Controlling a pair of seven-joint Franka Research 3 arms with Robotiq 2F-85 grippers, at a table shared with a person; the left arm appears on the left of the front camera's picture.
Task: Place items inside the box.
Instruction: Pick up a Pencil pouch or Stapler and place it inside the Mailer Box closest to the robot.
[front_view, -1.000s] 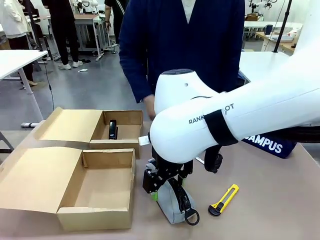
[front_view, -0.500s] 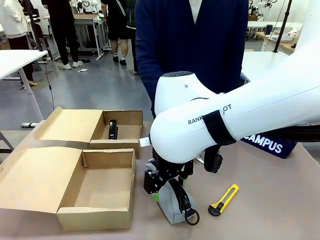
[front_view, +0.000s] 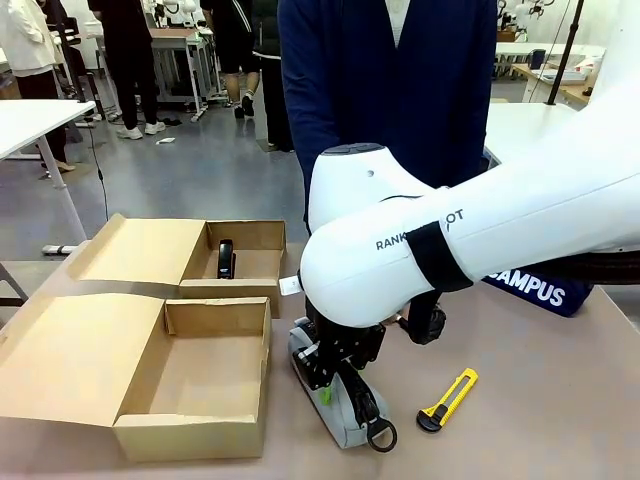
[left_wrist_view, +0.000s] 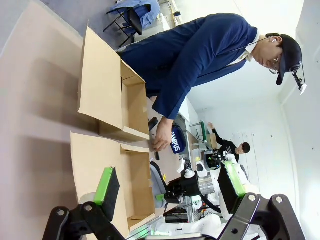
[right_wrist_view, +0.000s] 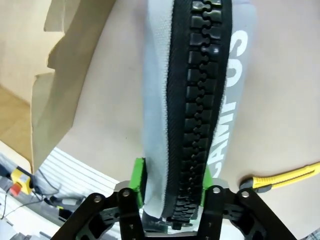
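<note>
Grey CAMPUS pencil case (right_wrist_view: 192, 100) pinched at lower centre.
My right gripper (right_wrist_view: 170, 182) clamps it on the table (front_view: 540, 400); my left gripper (left_wrist_view: 169, 184) hangs released, fingers spread.

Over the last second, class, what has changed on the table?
The right gripper closed its green pads onto the grey pencil case, taking hold of it. The stapler in the far box and the utility knife stayed put.
</note>
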